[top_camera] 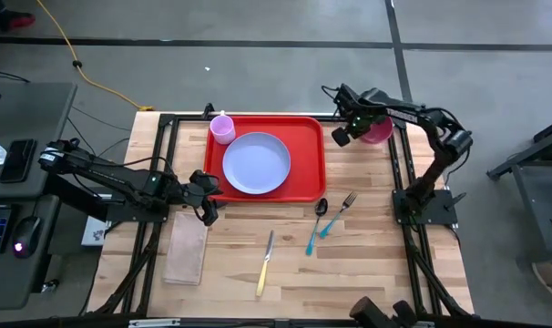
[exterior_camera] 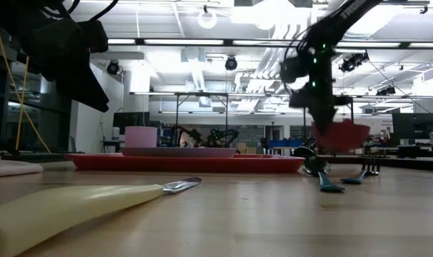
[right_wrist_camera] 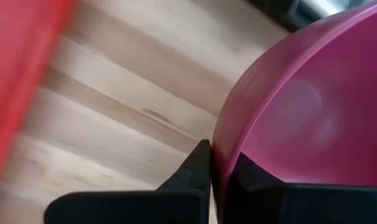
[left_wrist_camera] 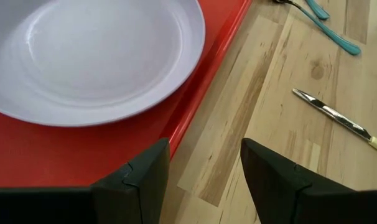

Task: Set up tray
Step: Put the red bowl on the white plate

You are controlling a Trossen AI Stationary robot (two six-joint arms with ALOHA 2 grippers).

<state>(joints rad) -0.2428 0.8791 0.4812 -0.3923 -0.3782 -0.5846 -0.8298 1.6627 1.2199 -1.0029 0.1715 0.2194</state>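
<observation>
The red tray [top_camera: 303, 187] lies at the table's far middle and carries a round lavender plate [top_camera: 256, 164] and a pink cup [top_camera: 222, 128] in its far left corner. My right gripper [top_camera: 356, 128] is just right of the tray's far right corner, shut on a magenta bowl [top_camera: 378, 129]. In the low view the bowl [exterior_camera: 341, 134] hangs clear above the table. My left gripper [top_camera: 206, 199] is open and empty at the tray's near left corner. In its wrist view the fingers [left_wrist_camera: 204, 174] stand over the tray's near rim [left_wrist_camera: 195, 106]. My right gripper pinches the bowl's rim [right_wrist_camera: 223, 146] between its two fingers, one finger inside the bowl and one outside. The bowl is lifted clear of the table and hangs below the gripper [exterior_camera: 316, 100], about level.
A teal-handled spoon and fork [top_camera: 331, 217] lie on the wood near the tray's near right corner. A yellow-handled knife [top_camera: 265, 264] lies toward the near edge. A tan napkin [top_camera: 186, 248] lies at the near left. Black frame rails [top_camera: 399, 173] run along the table's sides.
</observation>
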